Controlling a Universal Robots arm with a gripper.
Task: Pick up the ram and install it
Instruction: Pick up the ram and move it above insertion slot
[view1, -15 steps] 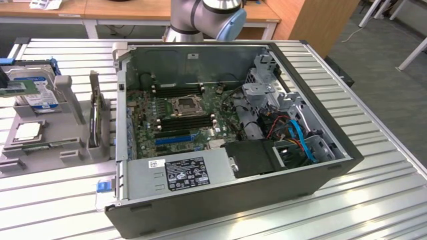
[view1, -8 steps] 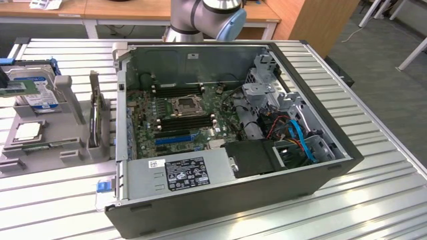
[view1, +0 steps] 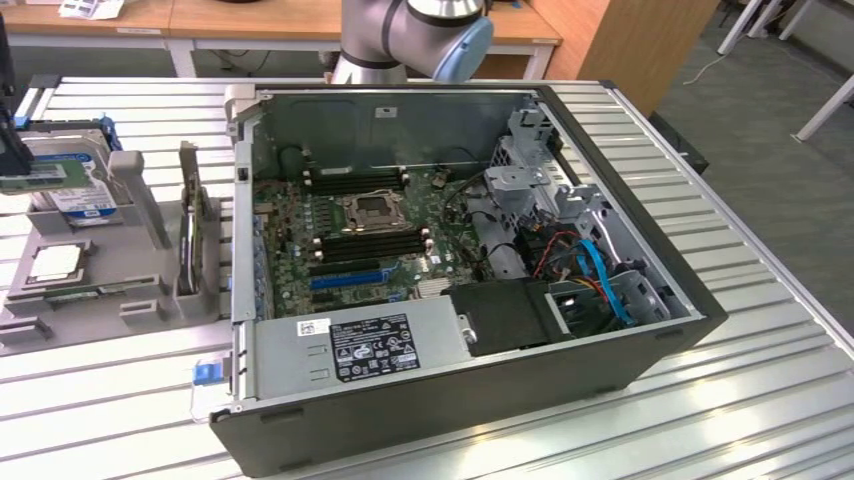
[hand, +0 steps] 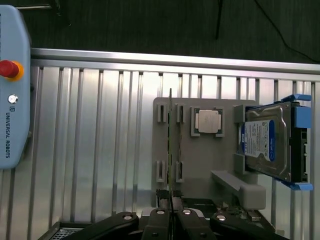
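Robot claw (hand: 170, 196) pinching the ram (hand: 170, 135) over a grey parts holder (hand: 220, 160).
The ram, seen edge-on, runs straight out from the claw's nearly closed fingertips, in line with the holder's slotted brackets. A CPU chip (hand: 207, 121) sits just beside it, and a hard drive (hand: 270, 142) lies farther off on that side. A straight, untilted pull probably suits the thin board and avoids snags.
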